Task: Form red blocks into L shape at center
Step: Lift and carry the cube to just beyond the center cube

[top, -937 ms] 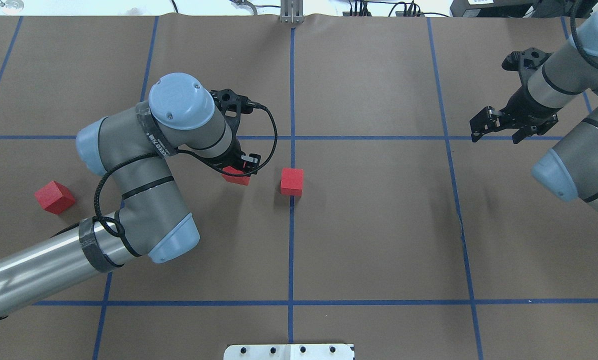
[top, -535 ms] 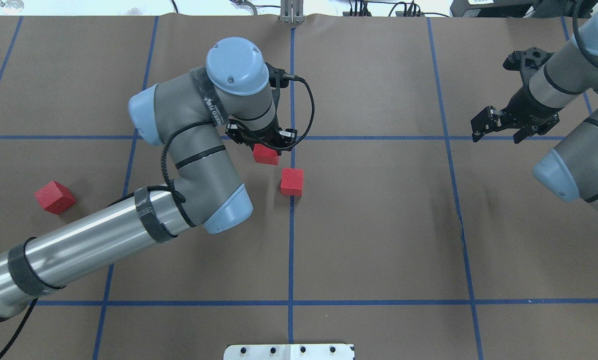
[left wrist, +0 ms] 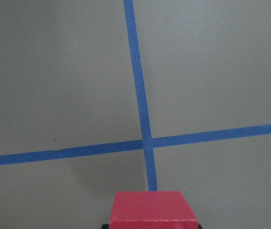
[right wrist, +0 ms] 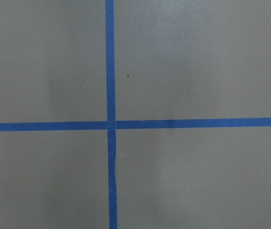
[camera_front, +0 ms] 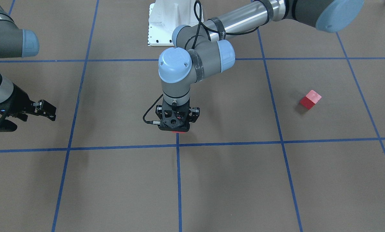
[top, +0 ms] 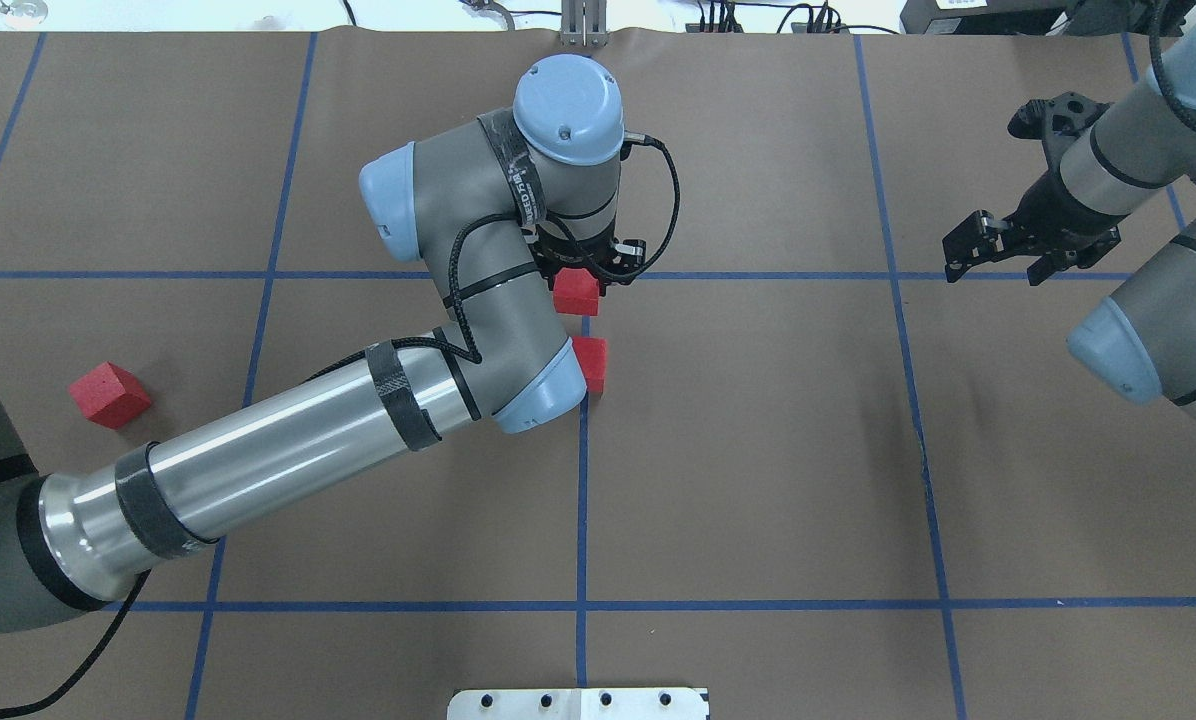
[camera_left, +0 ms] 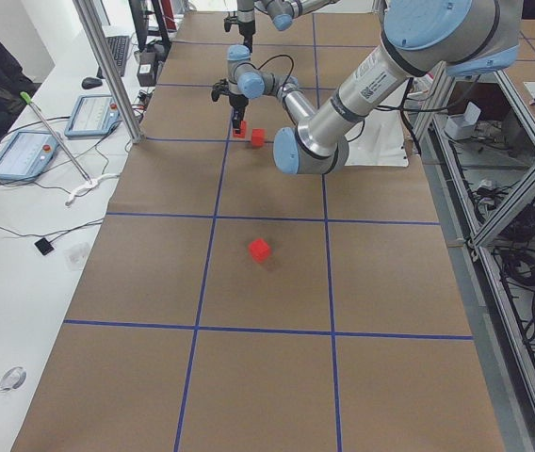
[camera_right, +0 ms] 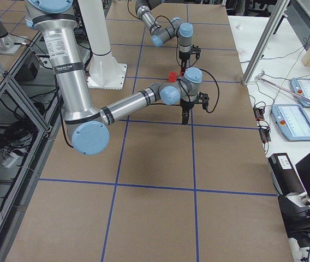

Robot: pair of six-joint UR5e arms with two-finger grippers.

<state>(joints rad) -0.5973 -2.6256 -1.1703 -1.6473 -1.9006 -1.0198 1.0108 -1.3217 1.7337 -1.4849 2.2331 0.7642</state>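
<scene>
1. Left gripper [top: 590, 272]: I see it pointing straight down, fingers clamped on the held red block [top: 576, 293]. From the front-facing camera only a red sliver [camera_front: 179, 131] shows beneath the gripper body.
2. Held red block, position: it sits on the central blue tape line [top: 582, 480], just on the robot's side of the tape crossing [top: 584, 275]. In the left wrist view the block [left wrist: 153, 207] fills the bottom edge, with the crossing [left wrist: 146, 142] just beyond it. I cannot tell whether its underside touches the brown surface [top: 738, 420].
3. Second red block [top: 592, 362]: it rests on the brown surface at the same central line, nearer the robot than the held one. The two are close but apart. The left arm's elbow [top: 533, 395] covers part of it in the overhead view.
4. Third red block [top: 108, 394]: it lies alone, turned at an angle to the grid, well apart from the other two on the robot's left side; also visible from the front [camera_front: 310, 99].
5. Right gripper [top: 1000, 262]: its fingers are spread apart, and it hangs over a tape crossing [right wrist: 109, 125] far to the robot's right.
6. White base plate [top: 578, 703]: it shows at the near edge of the overhead view.
</scene>
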